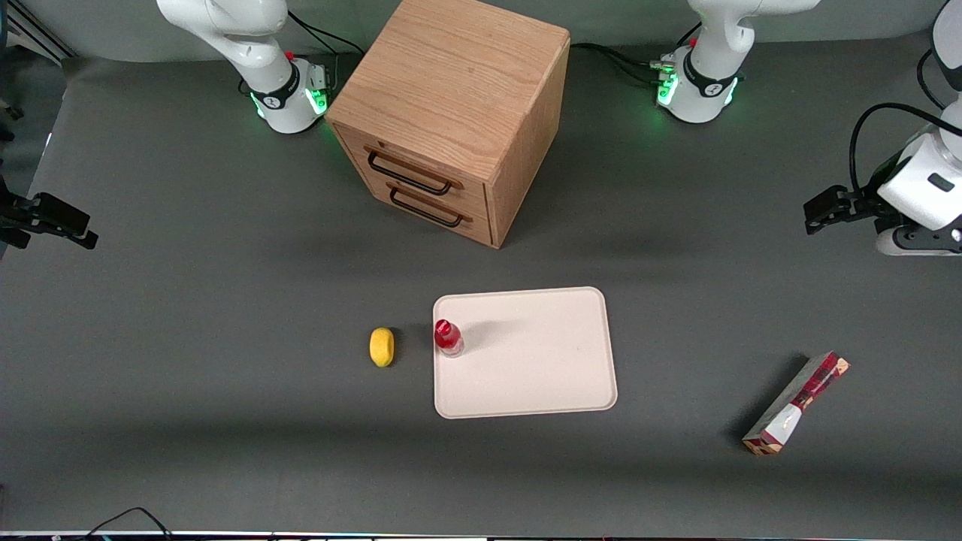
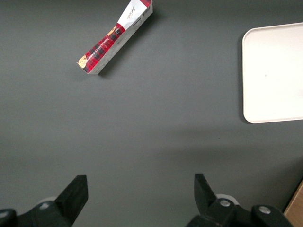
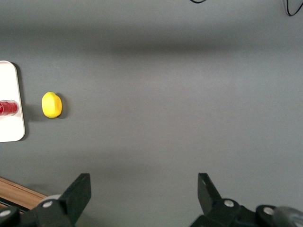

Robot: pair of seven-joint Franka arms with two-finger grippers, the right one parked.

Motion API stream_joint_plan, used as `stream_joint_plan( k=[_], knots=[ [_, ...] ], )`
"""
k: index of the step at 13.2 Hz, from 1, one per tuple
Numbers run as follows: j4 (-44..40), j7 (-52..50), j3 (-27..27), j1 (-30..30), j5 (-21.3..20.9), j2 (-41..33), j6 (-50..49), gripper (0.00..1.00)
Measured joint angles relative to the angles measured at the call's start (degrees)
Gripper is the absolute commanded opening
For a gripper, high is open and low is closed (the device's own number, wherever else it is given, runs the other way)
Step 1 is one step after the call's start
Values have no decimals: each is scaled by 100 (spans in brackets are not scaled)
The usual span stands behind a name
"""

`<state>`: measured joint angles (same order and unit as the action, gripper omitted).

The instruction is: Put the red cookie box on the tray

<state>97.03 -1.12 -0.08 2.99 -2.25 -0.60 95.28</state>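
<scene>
The red cookie box (image 1: pixel 797 404), a long, narrow cardboard carton with a dark red plaid pattern, a white section and tan ends, is lying flat and at a slant on the matte grey table (image 1: pixel 225 421), toward the working arm's end and well apart from the tray (image 1: pixel 541 376). The tray, a smooth cream rectangle with rounded corners and a low rim, is carrying a small red-capped bottle (image 1: pixel 448 337) standing at its edge; just beside that edge a rounded yellow fruit-like object (image 1: pixel 382 346) is resting on the table. A wooden two-drawer cabinet (image 1: pixel 451 113) with dark bar handles is standing farther from the front camera than the tray. The gripper (image 1: pixel 819 212) is hovering above the table at the working arm's end, its black jaws spread wide with nothing between them. In the left wrist view the cookie box (image 2: pixel 116 38) is lying well clear of the fingertips (image 2: pixel 75 191), not between them, with bare table separating the two; the tray's rounded corner (image 2: pixel 248 116) is also showing.
</scene>
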Motion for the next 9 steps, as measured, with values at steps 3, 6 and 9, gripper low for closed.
stream_joint_plan(
  k=[3, 6, 9],
  knots=[
    [0, 256, 1, 0, 0, 0, -1, 100],
    [0, 1021, 65, 0, -2, 17, 1, 100],
    [-1, 2493, 260, -2, -9, 165, 232, 100]
  ],
)
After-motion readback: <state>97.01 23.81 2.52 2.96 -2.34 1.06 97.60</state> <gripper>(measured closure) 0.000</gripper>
